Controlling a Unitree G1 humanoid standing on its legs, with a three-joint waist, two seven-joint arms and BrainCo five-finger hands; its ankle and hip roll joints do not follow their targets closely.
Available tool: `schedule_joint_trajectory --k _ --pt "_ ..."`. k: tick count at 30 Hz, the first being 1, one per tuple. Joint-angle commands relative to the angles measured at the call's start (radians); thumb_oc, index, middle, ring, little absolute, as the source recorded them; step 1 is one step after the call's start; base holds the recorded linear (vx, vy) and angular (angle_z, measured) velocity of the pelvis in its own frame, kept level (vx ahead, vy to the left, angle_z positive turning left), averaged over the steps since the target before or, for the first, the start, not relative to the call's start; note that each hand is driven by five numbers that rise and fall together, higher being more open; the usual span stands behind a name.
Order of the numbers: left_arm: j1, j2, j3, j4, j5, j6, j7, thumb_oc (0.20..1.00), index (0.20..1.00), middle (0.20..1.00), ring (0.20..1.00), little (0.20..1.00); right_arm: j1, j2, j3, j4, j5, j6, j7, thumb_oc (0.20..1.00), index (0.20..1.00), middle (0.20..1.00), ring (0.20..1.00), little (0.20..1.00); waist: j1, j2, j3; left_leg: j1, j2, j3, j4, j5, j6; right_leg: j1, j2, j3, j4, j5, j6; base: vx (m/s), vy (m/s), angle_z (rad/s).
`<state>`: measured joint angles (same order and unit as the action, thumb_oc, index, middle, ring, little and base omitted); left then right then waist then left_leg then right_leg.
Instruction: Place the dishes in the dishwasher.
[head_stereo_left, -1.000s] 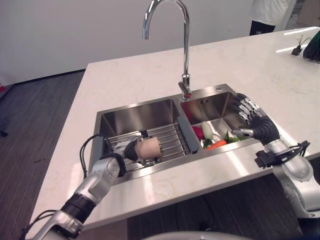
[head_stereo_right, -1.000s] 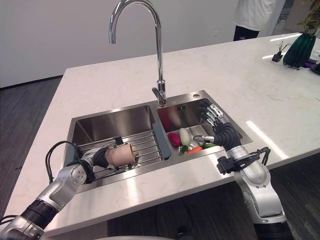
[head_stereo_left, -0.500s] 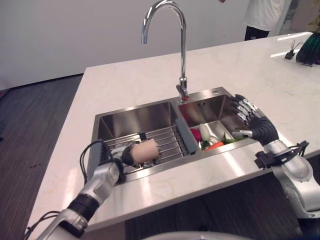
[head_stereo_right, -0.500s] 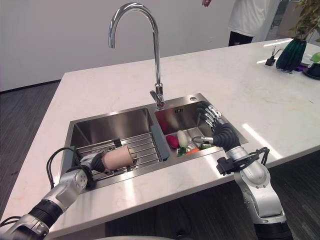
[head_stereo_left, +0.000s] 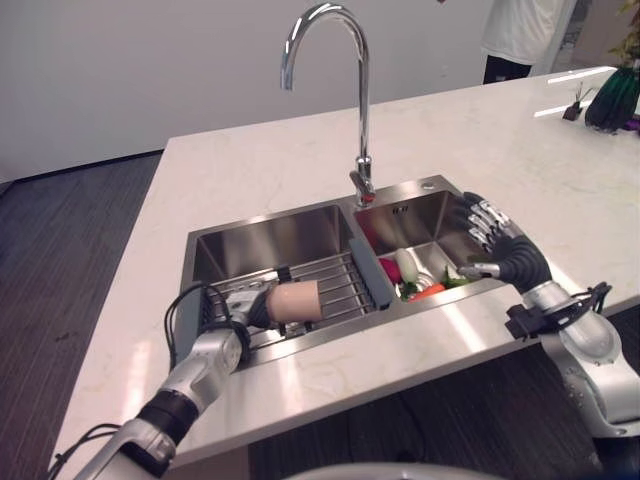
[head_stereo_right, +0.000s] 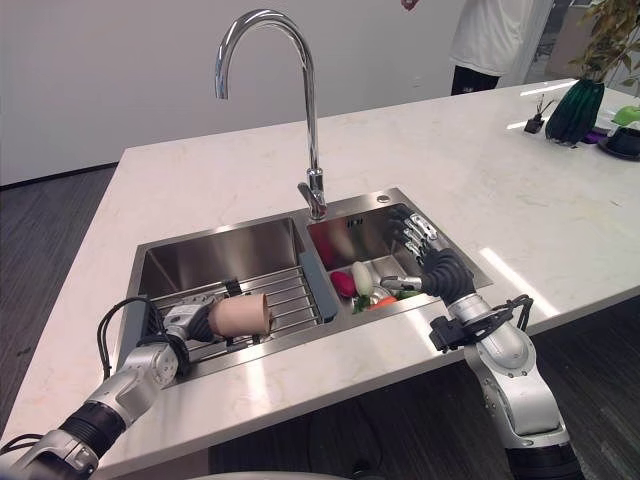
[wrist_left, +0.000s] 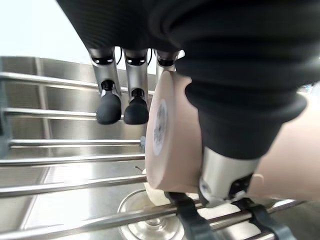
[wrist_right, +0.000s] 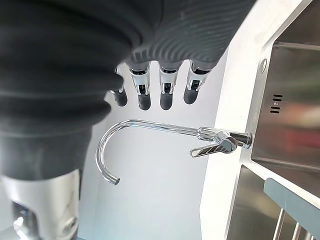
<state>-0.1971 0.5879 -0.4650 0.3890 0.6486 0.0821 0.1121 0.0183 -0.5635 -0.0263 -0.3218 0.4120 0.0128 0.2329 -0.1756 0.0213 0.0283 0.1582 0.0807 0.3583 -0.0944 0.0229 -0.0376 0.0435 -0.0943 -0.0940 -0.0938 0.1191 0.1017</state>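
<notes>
A beige cup (head_stereo_left: 295, 300) lies on its side in my left hand (head_stereo_left: 247, 313), resting on the wire rack (head_stereo_left: 340, 280) in the left sink basin (head_stereo_left: 265, 235). Its open mouth points toward the divider. In the left wrist view my thumb and fingers (wrist_left: 110, 107) close round the cup (wrist_left: 170, 145), with the rack's bars right below. My right hand (head_stereo_left: 505, 255) hovers over the right basin's near edge with straight, spread fingers (wrist_right: 167, 95) and holds nothing.
The right basin holds vegetables (head_stereo_left: 415, 275): red, white, orange and green pieces. A tall curved faucet (head_stereo_left: 355, 100) rises behind the divider. A dark green vase (head_stereo_left: 612, 95) stands on the counter (head_stereo_left: 300, 375) at far right. A person (head_stereo_left: 515, 30) stands beyond it.
The camera has shifted a little. My left hand has closed round the cup on the rack, and the cup now lies a bit more level. My right hand has hardly moved.
</notes>
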Motion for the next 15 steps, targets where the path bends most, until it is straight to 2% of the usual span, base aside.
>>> schedule_joint_trajectory --k 1,4,8,10,15 --pt "-0.074 0.059 0.053 -0.053 -0.010 -0.067 0.125 0.200 0.200 0.200 0.200 0.200 -0.053 0.022 -0.026 -0.021 -0.013 -0.069 -0.014 1.000 1.000 1.000 1.000 1.000 0.003 -0.006 0.037 0.042 -0.021 -0.043 0.007 -0.076 0.015 0.072 0.017 -0.020 0.006 -0.071 0.031 0.00 0.000 0.00" --pt "-0.041 0.066 0.153 -0.150 -0.073 -0.152 0.223 0.200 0.200 0.200 0.200 0.200 -0.031 0.037 -0.033 -0.023 -0.025 -0.084 -0.037 1.000 1.000 1.000 1.000 1.000 0.018 -0.011 0.040 0.039 -0.022 -0.052 0.007 -0.075 0.014 0.073 0.015 -0.029 0.006 -0.071 0.027 0.00 -0.027 0.02" --pt "-0.016 0.062 0.243 -0.238 -0.156 -0.206 0.295 0.200 0.200 0.200 0.200 0.200 -0.023 0.053 -0.035 -0.021 -0.038 -0.084 -0.050 1.000 1.000 1.000 1.000 1.000 0.030 -0.017 0.042 0.037 -0.022 -0.062 0.007 -0.074 0.012 0.076 0.015 -0.038 0.006 -0.073 0.023 0.01 -0.051 0.11" --pt "0.034 0.047 0.373 -0.348 -0.269 -0.259 0.375 0.200 0.200 0.200 0.200 0.200 -0.002 0.067 -0.058 -0.027 -0.034 -0.080 -0.064 1.000 1.000 1.000 1.000 1.000 0.045 -0.024 0.041 0.035 -0.018 -0.075 0.007 -0.071 0.008 0.081 0.018 -0.047 0.006 -0.079 0.015 0.02 -0.108 0.07" --pt "0.108 0.009 0.501 -0.441 -0.387 -0.319 0.454 0.200 0.200 0.200 0.200 0.200 0.003 0.096 -0.075 -0.048 -0.036 -0.080 -0.083 1.000 1.000 1.000 1.000 1.000 0.071 -0.028 0.041 0.032 -0.010 -0.095 0.007 -0.064 0.001 0.090 0.026 -0.065 0.006 -0.091 0.002 0.00 -0.127 0.16"
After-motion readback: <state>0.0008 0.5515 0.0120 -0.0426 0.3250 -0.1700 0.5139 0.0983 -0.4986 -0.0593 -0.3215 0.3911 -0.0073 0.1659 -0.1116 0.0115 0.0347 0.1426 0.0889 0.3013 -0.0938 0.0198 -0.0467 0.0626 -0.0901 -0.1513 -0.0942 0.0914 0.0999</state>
